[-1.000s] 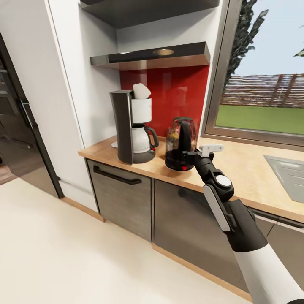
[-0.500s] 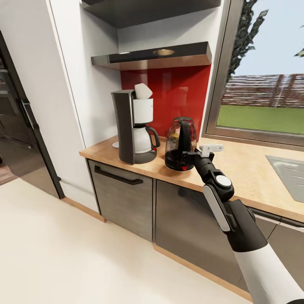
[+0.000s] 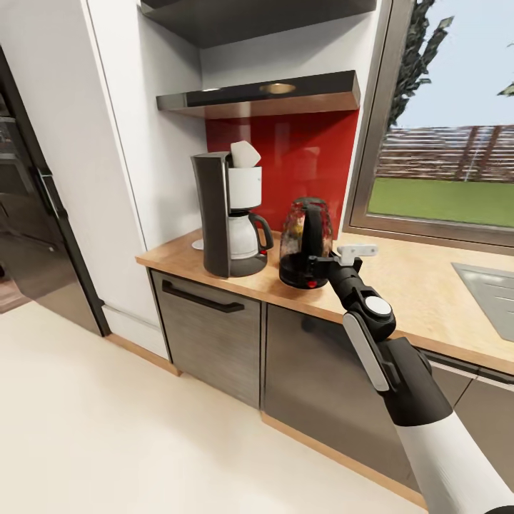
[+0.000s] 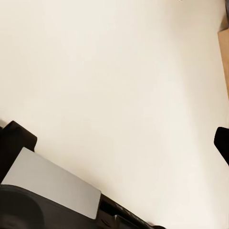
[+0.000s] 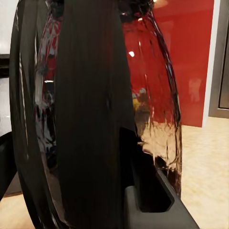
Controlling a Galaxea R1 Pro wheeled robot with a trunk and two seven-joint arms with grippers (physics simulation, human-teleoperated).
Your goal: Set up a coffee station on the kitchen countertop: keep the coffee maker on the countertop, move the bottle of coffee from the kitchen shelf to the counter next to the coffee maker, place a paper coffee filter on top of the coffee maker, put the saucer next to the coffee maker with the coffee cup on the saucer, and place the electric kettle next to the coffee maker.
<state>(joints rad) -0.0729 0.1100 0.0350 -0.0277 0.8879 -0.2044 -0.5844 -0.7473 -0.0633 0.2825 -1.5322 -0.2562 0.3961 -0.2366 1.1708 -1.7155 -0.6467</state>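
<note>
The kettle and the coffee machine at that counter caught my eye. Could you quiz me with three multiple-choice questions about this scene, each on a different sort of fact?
1. Where is the electric kettle?
A. In the right gripper, just above the countertop, beside the coffee maker, on its window side
B. On the shelf above the red panel
C. On the floor

2. What colour is the wall panel behind the kettle?
A. Blue
B. Red
C. Green

3. What lies on top of the coffee maker?
A. A coffee cup
B. Nothing
C. A white paper filter

Answers:
1. A: in the head view the right gripper holds the kettle just above the wooden countertop, between the coffee maker and the window.
2. B: the red backsplash shows behind both appliances.
3. C: a white paper filter sits tilted on the machine's top.
</note>
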